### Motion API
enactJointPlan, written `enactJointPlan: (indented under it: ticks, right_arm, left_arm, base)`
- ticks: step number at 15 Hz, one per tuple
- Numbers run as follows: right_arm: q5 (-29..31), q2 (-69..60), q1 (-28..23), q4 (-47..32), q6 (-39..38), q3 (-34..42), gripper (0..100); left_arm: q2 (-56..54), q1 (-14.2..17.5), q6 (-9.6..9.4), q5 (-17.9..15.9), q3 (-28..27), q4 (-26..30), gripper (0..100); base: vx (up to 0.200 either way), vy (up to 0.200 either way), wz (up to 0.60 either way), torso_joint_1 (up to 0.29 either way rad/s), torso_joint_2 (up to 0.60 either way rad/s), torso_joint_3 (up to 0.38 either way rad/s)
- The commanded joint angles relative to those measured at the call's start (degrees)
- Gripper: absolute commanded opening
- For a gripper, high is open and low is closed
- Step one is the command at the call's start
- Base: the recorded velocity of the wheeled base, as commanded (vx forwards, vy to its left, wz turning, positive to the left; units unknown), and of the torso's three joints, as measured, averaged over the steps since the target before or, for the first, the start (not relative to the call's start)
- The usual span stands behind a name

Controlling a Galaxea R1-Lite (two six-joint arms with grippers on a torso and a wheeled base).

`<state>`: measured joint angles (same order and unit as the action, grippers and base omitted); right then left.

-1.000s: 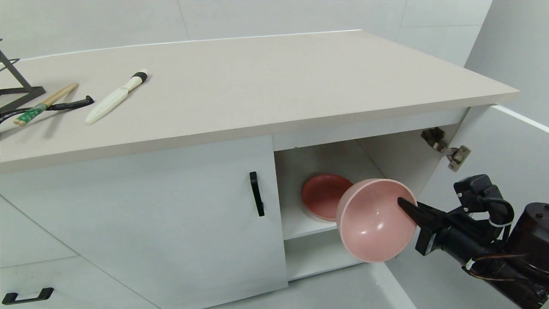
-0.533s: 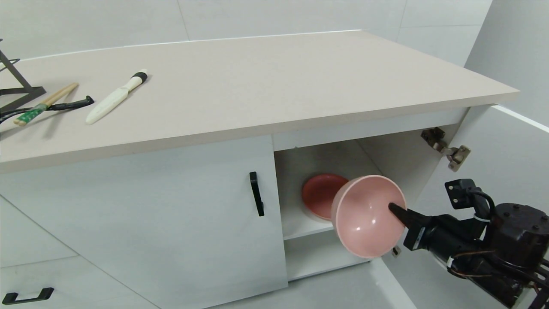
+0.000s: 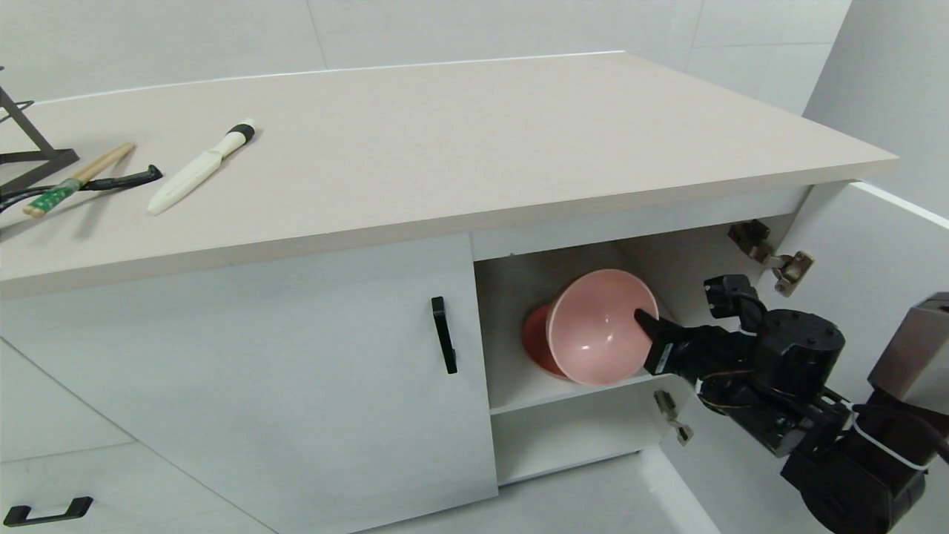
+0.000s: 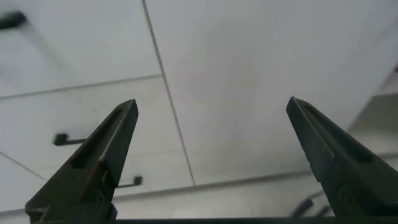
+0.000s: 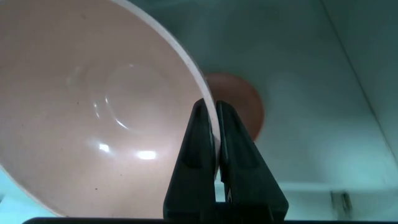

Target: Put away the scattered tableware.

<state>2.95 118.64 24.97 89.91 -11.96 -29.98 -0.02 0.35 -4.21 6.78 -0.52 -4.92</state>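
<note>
Right gripper (image 3: pixel 642 320) clamps pink bowl (image 3: pixel 593 330) — at cabinet shelf (image 3: pixel 519 387); red plate (image 3: pixel 532 343) behind

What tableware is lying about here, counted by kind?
Bowls: 1, the pink bowl in the right gripper.
Plates: 1, the red plate on the cabinet shelf.
Knives: 1, the cream knife on the countertop.
Chopsticks: 1 bundle, beside it.
Black item of unclear kind: 1, by the chopsticks.
Total: 5.

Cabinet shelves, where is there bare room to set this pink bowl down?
The lower shelf under the red dish is bare. The upper shelf is crowded with red dish, pink bowl, right gripper. The countertop right of the knife is free too.
</note>
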Motion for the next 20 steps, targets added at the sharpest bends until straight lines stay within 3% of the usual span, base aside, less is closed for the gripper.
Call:
enactJointPlan:
  ticks: [1,2,3,5,6,12,20]
  right_arm:
    - [-0.4,3.8,-0.1,0.1,0.5,-3.9,0]
    - [-0.4,4.8,-0.1,0.1,1.0,-5.1,0]
    - [-0.4,6.6,-0.1,0.1,1.2,-7.0,0]
    - [-0.4,7.4,-0.2,-2.1,1.2,-10.1,0]
    - [-0.4,7.1,-0.6,-4.2,1.2,-11.1,0]
    - [-0.4,8.5,-1.6,-8.3,1.2,-13.6,0]
    - [0.3,11.4,-3.7,-9.7,1.2,-15.1,0]
  left_arm:
    - [0.0,0.0,-1.86,0.1,0.5,-2.6,100]
    - [0.0,0.0,-3.00,0.3,0.5,1.3,100]
    - [0.0,-0.2,2.01,-1.2,-0.8,6.0,100]
    - [0.0,-0.4,1.48,-7.0,0.3,5.5,100]
    - [0.0,-0.4,2.01,-7.5,0.5,5.0,100]
    - [0.0,-0.4,3.59,-7.5,0.5,5.0,100]
    - [0.0,-0.4,3.77,-7.5,0.5,5.0,100]
  base:
    - [0.000,0.000,0.00,0.000,0.00,0.000]
    - [0.000,0.000,0.00,0.000,0.00,0.000]
    - [0.000,0.000,0.00,0.000,0.00,0.000]
    - [0.000,0.000,0.00,0.000,0.00,0.000]
    - [0.000,0.000,0.00,0.000,0.00,0.000]
    - [0.000,0.000,0.00,0.000,0.00,0.000]
    - [0.000,0.000,0.00,0.000,0.00,0.000]
